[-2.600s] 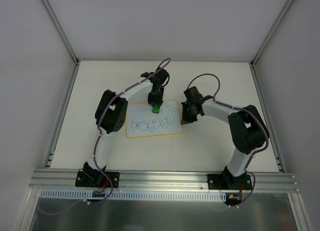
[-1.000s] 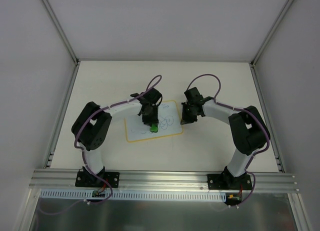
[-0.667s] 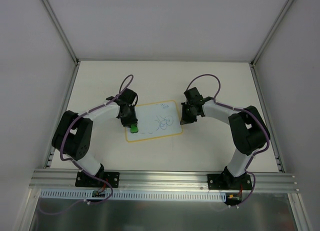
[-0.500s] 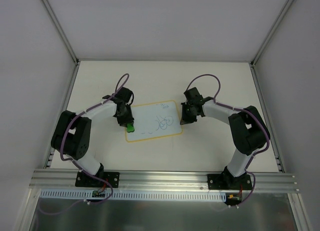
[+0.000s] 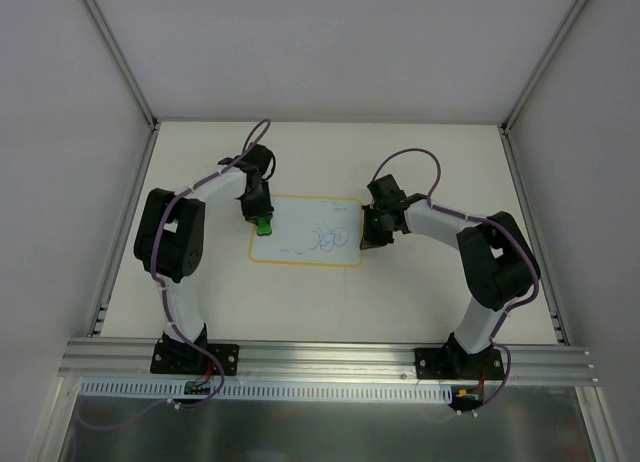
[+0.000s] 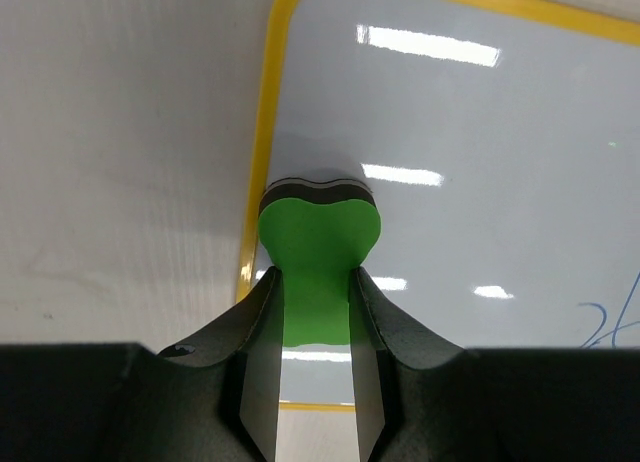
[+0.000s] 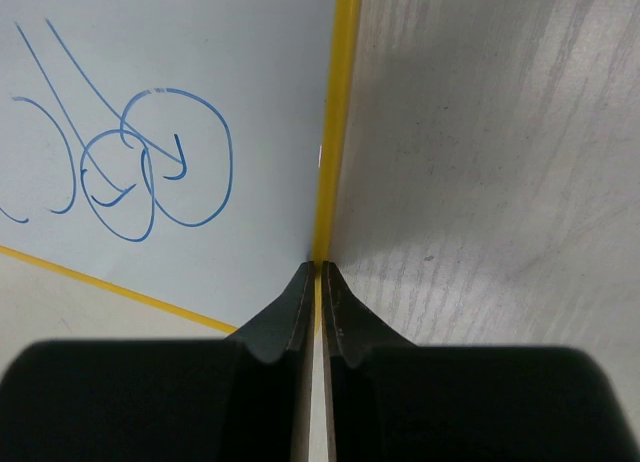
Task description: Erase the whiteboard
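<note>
Two closed grips show: the left gripper (image 6: 315, 282) clamps a green eraser (image 6: 318, 257), and the right gripper (image 7: 318, 272) has its tips pressed together with nothing between them, set right at the yellow rim of the board's (image 5: 306, 232) right edge. I see the board lying flat on the table (image 5: 420, 162) between the two arms. It is a thin white rectangle with rounded corners and a narrow yellow-orange rim, and its glossy face mirrors the ceiling lights. The eraser is a smooth green foam block with a two-lobed, heart-like end and a dark layer on its underside. It rests on the board's left edge, near the middle, just inside the rim. The table is pale and matte, with a faint streaked grain. Blue loops (image 7: 150, 167) of thin marker line are on the right half, while the left half is plain white apart from a few faint traces. Half a second ago the eraser sat lower on the left edge, and it has since moved up to about the middle. The board, then skewed, now lies squarer to the table. The full row of loops from earlier is down to the right-hand cluster. The right gripper has stayed put.
</note>
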Controlling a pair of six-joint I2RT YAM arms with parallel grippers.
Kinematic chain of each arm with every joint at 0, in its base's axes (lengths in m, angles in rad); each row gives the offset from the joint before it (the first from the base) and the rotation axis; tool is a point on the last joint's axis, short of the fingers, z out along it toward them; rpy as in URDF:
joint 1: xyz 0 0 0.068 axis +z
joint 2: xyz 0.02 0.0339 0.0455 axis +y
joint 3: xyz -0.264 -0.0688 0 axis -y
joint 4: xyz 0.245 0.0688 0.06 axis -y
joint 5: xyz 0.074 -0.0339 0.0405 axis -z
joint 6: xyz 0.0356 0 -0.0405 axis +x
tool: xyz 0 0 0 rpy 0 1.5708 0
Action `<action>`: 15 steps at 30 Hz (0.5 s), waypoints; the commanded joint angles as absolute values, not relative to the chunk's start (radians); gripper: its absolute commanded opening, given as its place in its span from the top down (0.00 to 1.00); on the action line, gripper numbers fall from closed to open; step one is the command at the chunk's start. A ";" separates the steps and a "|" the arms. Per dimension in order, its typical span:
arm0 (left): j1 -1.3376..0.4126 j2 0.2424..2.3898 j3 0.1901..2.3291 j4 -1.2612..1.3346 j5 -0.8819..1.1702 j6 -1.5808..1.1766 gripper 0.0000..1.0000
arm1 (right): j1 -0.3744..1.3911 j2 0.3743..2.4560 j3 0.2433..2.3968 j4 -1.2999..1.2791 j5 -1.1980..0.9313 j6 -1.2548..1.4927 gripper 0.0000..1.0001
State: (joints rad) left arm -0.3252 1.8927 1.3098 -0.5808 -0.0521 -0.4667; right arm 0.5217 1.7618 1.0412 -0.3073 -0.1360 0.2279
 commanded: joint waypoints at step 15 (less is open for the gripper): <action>-0.419 1.895 1.252 -0.591 -0.003 -0.440 1.00 | 0.522 1.776 1.032 -0.342 -0.106 0.224 0.95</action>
